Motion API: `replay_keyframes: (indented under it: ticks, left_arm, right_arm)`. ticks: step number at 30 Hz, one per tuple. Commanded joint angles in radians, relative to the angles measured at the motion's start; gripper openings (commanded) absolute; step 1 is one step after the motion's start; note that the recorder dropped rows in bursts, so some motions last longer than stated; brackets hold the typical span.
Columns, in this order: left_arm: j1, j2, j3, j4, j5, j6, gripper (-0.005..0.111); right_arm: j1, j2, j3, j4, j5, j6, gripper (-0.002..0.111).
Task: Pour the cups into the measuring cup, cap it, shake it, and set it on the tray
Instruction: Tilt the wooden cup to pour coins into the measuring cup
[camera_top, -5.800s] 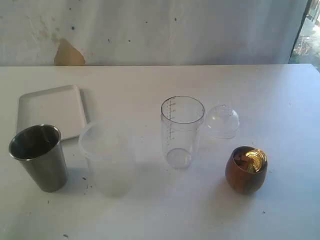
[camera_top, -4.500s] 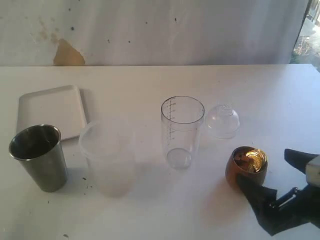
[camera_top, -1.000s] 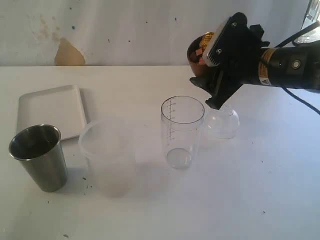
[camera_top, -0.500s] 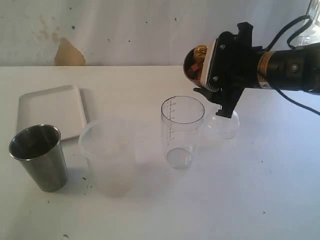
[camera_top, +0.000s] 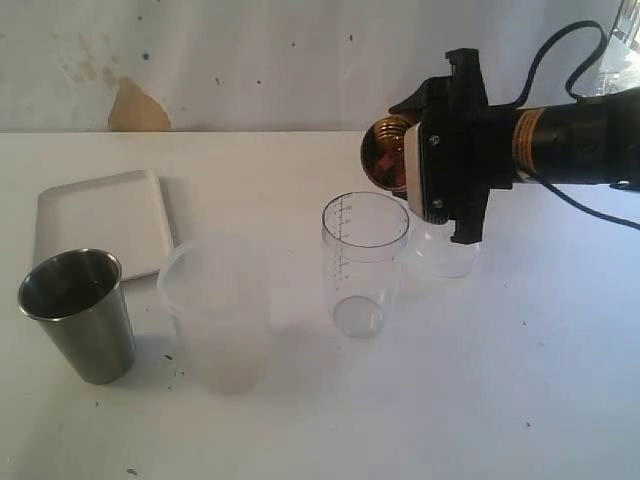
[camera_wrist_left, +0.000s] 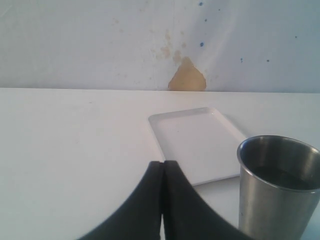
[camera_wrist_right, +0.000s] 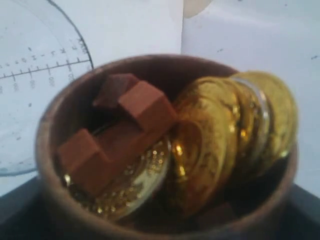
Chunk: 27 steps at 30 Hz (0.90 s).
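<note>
Your right claw (camera_top: 408, 160) holds the brown wooden cup (camera_top: 382, 152), jaws spread wide around it. The cup is tipped onto its side, with gold coins (camera_wrist_right: 225, 135) and brown blocks (camera_wrist_right: 125, 120) heaped at its mouth. Just below that mouth the measuring cup (camera_top: 362, 262) stands upright on the counter (camera_top: 520, 380), and a clear dome lid (camera_top: 446, 252) sits under the claw. Your left claw (camera_wrist_left: 163, 197) is pressed closed on nothing. Just past it stands the steel tumbler (camera_wrist_left: 277, 192), and beyond that lies the white tray (camera_wrist_left: 197, 142).
</note>
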Motion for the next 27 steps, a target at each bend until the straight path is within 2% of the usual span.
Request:
replay_keyframes:
  ticks: [1,18,27]
  left_arm:
    - [-0.003,-0.004,0.005,0.003,-0.007,-0.006,0.000]
    - [-0.003,-0.004,0.005,0.003,-0.007,-0.006,0.000]
    - [-0.003,-0.004,0.005,0.003,-0.007,-0.006,0.000]
  right_arm:
    - [0.000,-0.003,-0.009,0.009,-0.001,-0.068,0.000]
    - [0.000,0.015,-0.060,0.011,0.004,-0.074,0.000]
    - [0.000,0.035,-0.060,0.011,-0.026,-0.210,0.000]
